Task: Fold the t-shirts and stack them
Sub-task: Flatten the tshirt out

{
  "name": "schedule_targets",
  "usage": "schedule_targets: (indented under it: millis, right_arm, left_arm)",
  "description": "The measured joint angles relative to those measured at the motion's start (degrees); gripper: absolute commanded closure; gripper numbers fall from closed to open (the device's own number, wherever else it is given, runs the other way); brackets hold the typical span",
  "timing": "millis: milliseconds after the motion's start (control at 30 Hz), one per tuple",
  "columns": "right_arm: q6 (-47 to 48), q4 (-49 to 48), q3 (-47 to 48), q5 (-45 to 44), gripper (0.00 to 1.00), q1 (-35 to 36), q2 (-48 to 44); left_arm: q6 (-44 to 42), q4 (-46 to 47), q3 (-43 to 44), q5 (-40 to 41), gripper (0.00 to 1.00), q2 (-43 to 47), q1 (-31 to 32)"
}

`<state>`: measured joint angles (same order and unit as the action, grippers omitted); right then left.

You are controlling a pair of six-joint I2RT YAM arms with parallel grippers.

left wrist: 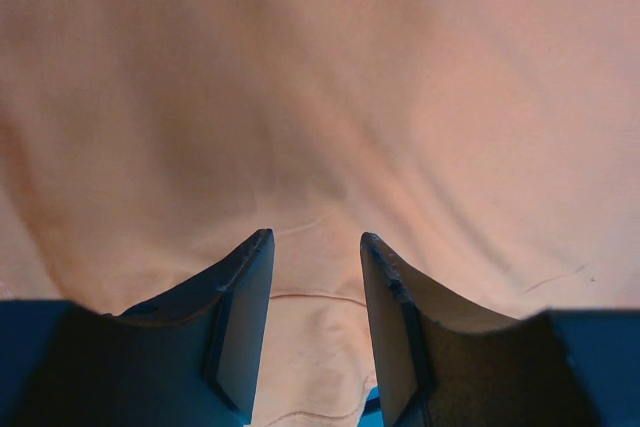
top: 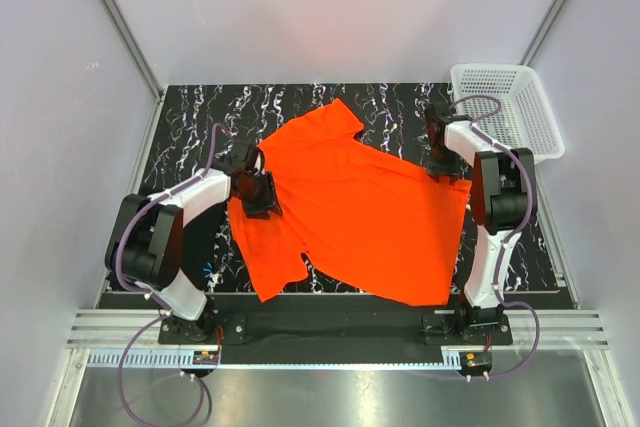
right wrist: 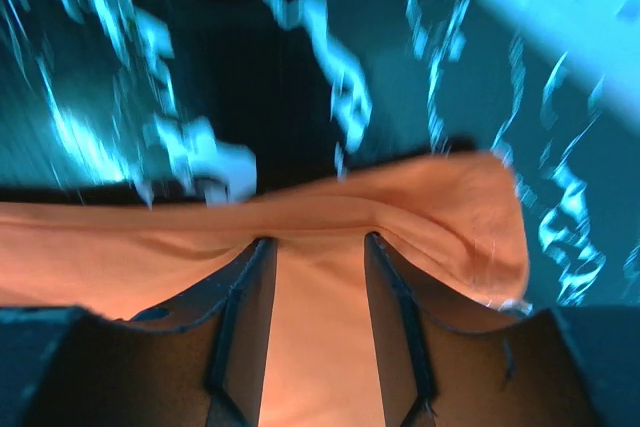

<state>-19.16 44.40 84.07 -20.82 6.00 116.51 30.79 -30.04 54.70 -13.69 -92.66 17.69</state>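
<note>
Okay, step: judging by the layout, the grab before the first fold; the orange-red t-shirt lies spread open with no fold in it yet.
Shirt place: on the black marbled mat, between the two grippers, touching both.
Left gripper: jaws part-way apart, over the collar end. The wrist view shows cloth with a stitched seam filling the gap and running on ahead of the fingertips. It does not look pinched.
Right gripper: jaws part-way apart at the far hem corner. The hem edge bunches just ahead of the fingertips, bare mat lies beyond it, and no grip shows.
Shirt heading: collar toward the left gripper, hem toward the right gripper.
Long axis: collar to hem, gripper to gripper, slanted so the hem end sits nearer the arm bases.
Sleeves: one points away from the left gripper toward the far edge of the mat, the other back toward the left arm's base.
Next move needs: probably both jaws closing on a single layer at their edges, then lifting together evenly so the cloth does not skew.
Stack: a folded black cloth, likely a shirt, lies under the left arm.
White mesh basket: beyond the right gripper, apart from the shirt.
</note>
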Motion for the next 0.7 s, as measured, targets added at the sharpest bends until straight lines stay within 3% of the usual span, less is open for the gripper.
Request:
schedule_targets:
  millis: [400, 567, 700]
  right_arm:
    - [5.90, -1.29, 20.46, -9.16, 0.46, 0.00, 12.41]
    - [6.51, -0.35, 20.79, -8.83, 0.42, 0.48, 10.80]
    - [5.97, 1.68, 15.30, -4.46, 0.42, 2.78, 3.54]
  left_arm:
    - [0.83, -0.24, -0.72, -0.02, 0.55, 2.84, 0.00]
    - [0.72, -1.03, -0.85, 0.26, 0.54, 4.70, 0.00]
    - [0.31, -1.14, -0.85, 0.31, 0.55, 5.18, 0.00]
